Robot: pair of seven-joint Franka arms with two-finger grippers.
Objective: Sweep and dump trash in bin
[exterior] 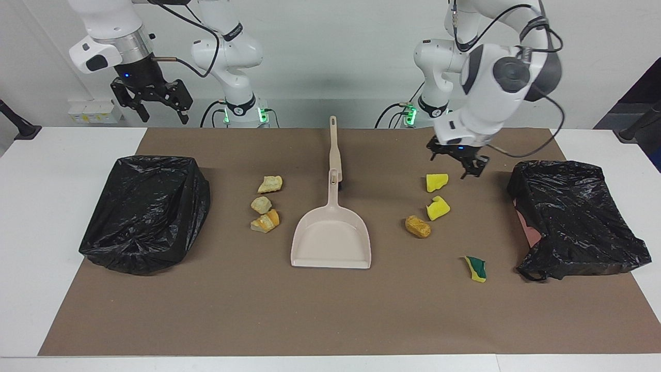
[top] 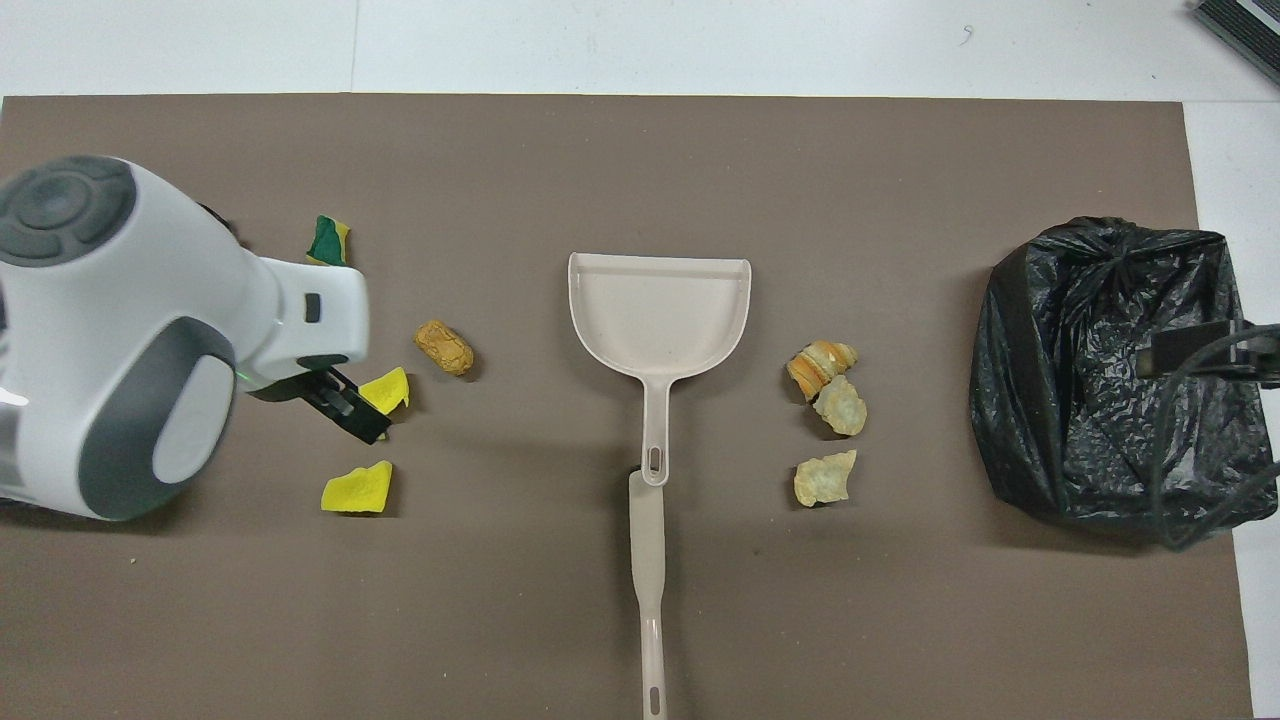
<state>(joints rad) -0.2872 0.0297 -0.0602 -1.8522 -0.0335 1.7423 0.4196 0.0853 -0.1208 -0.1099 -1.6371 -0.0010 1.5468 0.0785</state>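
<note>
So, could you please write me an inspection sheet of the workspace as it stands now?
Surface: brown mat on a white table.
Job's things: beige dustpan mid-mat, its brush at its handle, nearer the robots; yellow sponge bits, orange-brown lump and green-backed scrap toward the left arm's end; three pale chunks toward the right arm's end; a black-bagged bin at each end.
Clutter: nothing seen.
Grippers: left tool open, raised near the sponge bits; right tool open, waiting raised.
Cables: black leads along both arms.
Surroundings: white wall.
</note>
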